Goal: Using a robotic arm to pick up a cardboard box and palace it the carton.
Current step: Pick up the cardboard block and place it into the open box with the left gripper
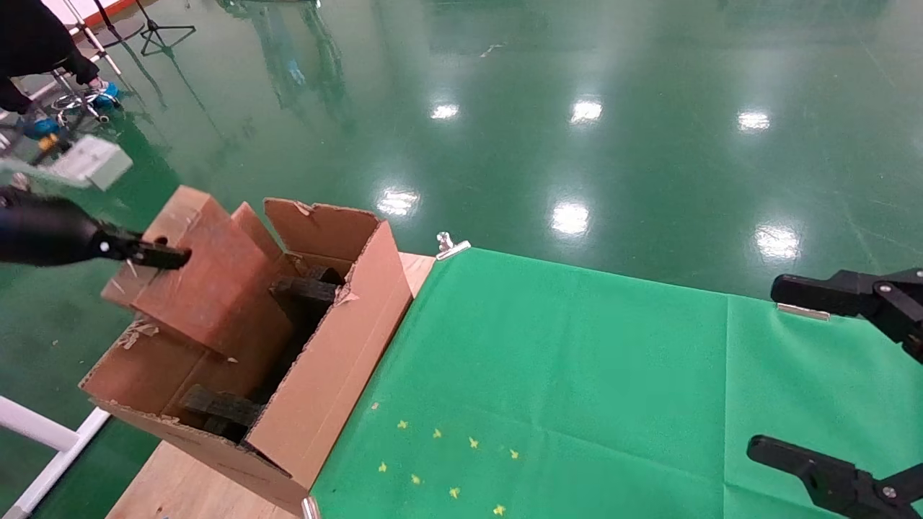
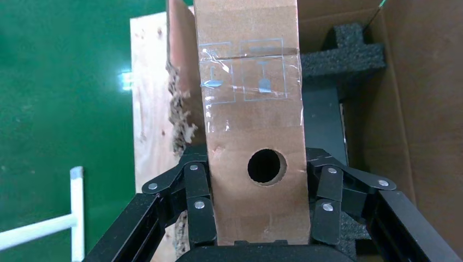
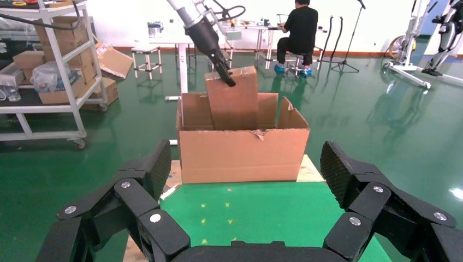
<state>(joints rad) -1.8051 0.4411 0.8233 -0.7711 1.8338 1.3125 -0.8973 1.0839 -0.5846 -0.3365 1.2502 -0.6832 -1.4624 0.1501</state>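
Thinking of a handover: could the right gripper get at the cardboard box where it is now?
Probably not. The right gripper hangs open over the green cloth, apart from the carton. The cardboard box is clamped in the left gripper, partly down inside the carton, whose near wall stands between.

Left claw [image 2: 256, 213] clamped, right claw [image 3: 245, 180] agape

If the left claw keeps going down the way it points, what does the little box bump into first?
Probably the black foam inside the big carton. The left claw grips the small box right above the opening, though how far down the foam sits is hard to judge.
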